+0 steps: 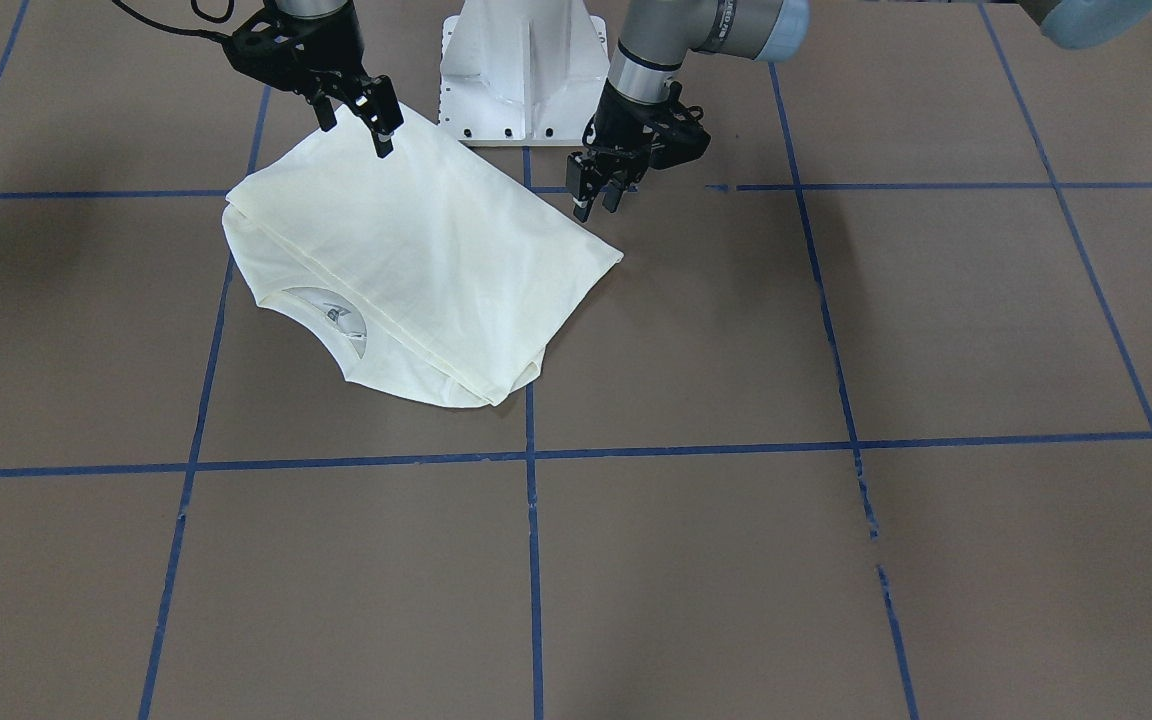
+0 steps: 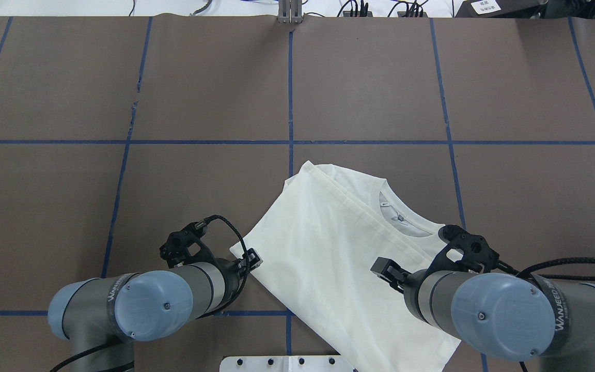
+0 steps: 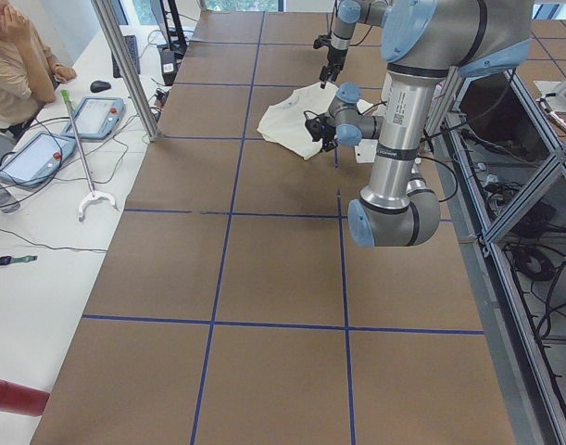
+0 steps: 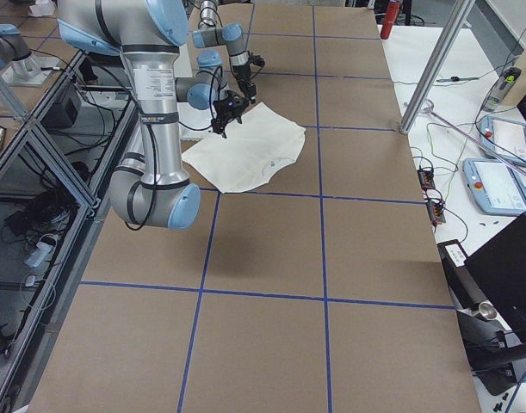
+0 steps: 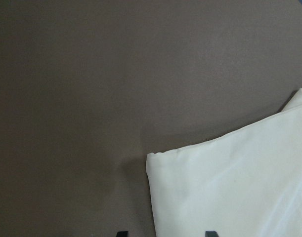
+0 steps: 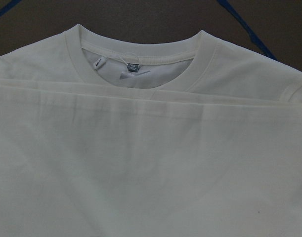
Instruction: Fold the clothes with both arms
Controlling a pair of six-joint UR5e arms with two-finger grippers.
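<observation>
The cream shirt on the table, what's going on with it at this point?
Two robot arms are working on a cream shirt that lies on the brown table. The shirt is flat, with its lower part folded up to just short of the ribbed neck. Neither gripper holds it. The right gripper hangs open over the shirt, and the left gripper hangs open at one of its corners.

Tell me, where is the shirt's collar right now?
Overhead view: the collar peeks out uncovered on the shirt's right side, just beyond the right end effector.
</observation>
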